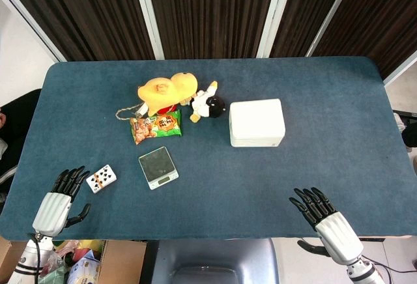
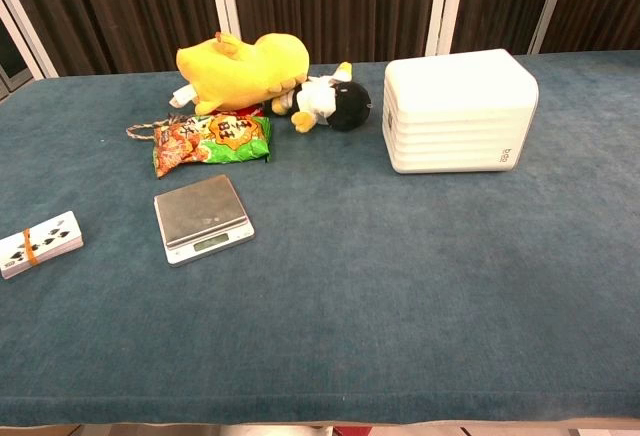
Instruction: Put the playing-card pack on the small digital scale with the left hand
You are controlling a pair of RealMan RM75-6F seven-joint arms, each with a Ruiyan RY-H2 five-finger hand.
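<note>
Head view: the blue-carpeted table seen from above, with both robot hands at its near edge. The left hand lies at the near left corner, fingers spread and pointing away from the robot, grasping nothing. The right hand lies at the near right edge, fingers likewise spread and empty. The playing-card pack lies flat on the cloth, face up and bound by an orange band, just beside the left hand's fingertips but apart from them. The small digital scale sits to the right of the pack, near it and not touching; its steel platform carries nothing. Behind the scale lies a green-and-orange snack bag, and behind that a yellow plush toy with a short cord at its left side. A small black-and-white plush bird rests against the yellow toy's right side. A white ribbed box stands just to the right of the toys, near the table's centre.

Chest view: the same layout seen from the front, with neither hand visible. The pack lies at the far left edge, the scale to its right with its display facing the camera, and the white box at the upper right.
</note>
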